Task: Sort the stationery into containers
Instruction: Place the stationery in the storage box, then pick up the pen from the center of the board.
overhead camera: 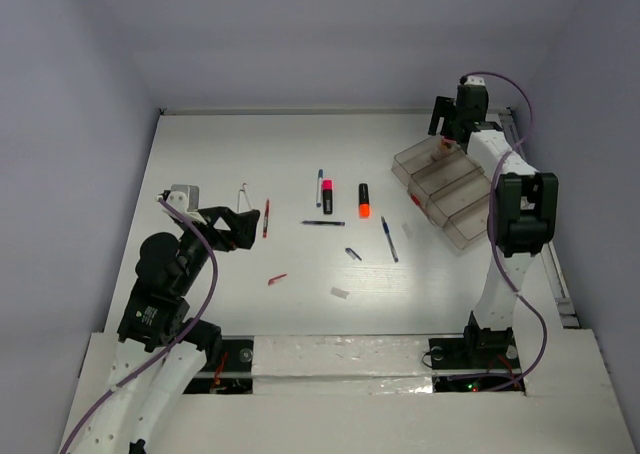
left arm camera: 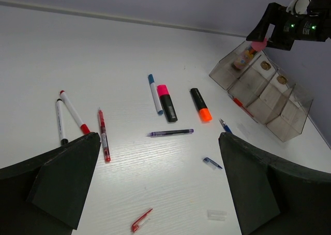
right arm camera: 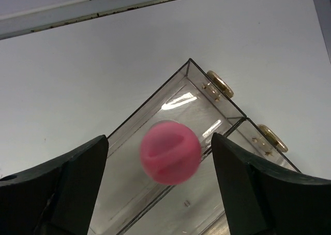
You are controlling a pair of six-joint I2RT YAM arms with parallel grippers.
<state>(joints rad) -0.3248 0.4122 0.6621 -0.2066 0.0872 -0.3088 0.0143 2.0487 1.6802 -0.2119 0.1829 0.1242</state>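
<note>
The clear organiser tray (overhead camera: 455,196) lies at the right of the table. My right gripper (overhead camera: 447,124) hangs over its far end compartment (right arm camera: 150,98), jaws open. The pink-capped little bottle (right arm camera: 170,152) shows blurred between the open fingers, touching neither, over that compartment. It also shows in the left wrist view (left arm camera: 243,59). My left gripper (left arm camera: 159,136) is open and empty above the table's left part. A red pen (left arm camera: 103,135), a purple pen (left arm camera: 170,133), a blue-capped pen (left arm camera: 154,93), a pink highlighter (left arm camera: 166,102) and an orange marker (left arm camera: 200,104) lie on the table.
Two white markers (left arm camera: 72,112) lie at the left. A blue pen (overhead camera: 389,239), a blue cap (left arm camera: 212,163), a red cap (left arm camera: 141,220) and a clear cap (left arm camera: 216,215) lie nearer the front. The back wall stands just behind the tray.
</note>
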